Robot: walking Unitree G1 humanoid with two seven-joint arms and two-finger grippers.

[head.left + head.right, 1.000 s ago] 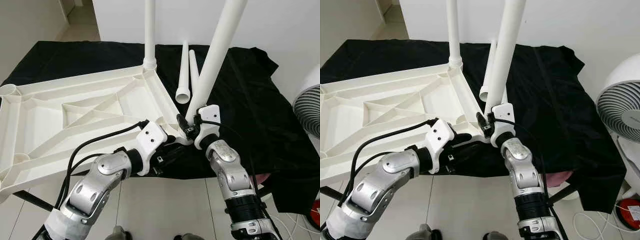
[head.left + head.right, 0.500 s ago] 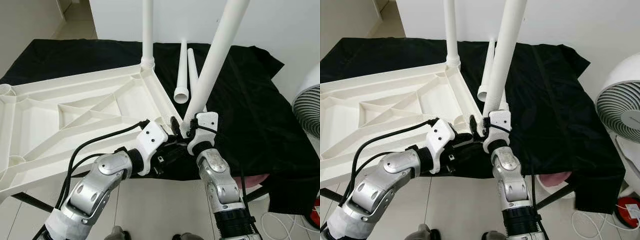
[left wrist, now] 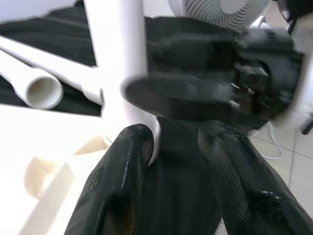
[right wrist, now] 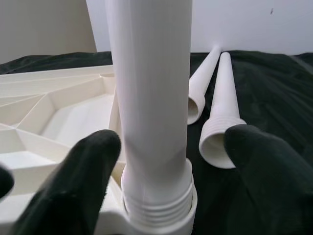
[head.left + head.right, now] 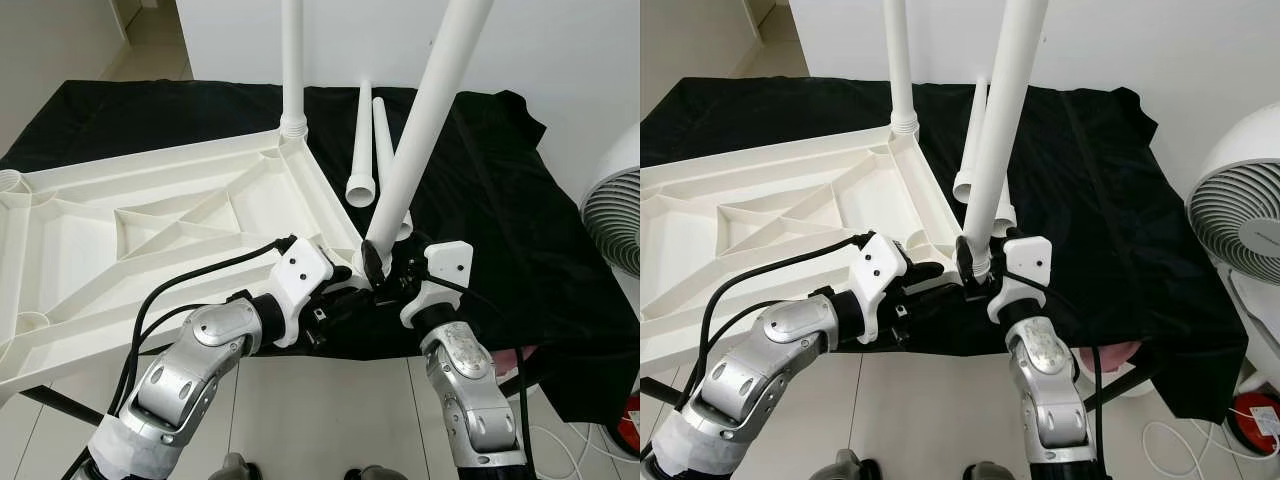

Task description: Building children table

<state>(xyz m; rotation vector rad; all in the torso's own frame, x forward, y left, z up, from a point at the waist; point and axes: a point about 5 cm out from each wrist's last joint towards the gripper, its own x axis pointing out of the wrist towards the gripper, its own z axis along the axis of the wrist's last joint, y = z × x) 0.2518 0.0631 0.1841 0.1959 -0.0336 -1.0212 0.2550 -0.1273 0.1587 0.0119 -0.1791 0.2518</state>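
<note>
While the right gripper [image 5: 982, 268] straddles the tilted long white plastic leg [image 5: 1002, 120] with jaws released, the left gripper [image 5: 345, 292] sits beside its socket, jaws parted, on the inverted white ribbed tabletop [image 5: 150, 230].

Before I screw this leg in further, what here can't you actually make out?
- Upright legs' tops: the tilted leg and the far-corner leg are cut off by the eye views' upper edge.
- Left gripper: its fingertips merge with the black cloth.
- Left wrist view: the right gripper is blurred.
</note>
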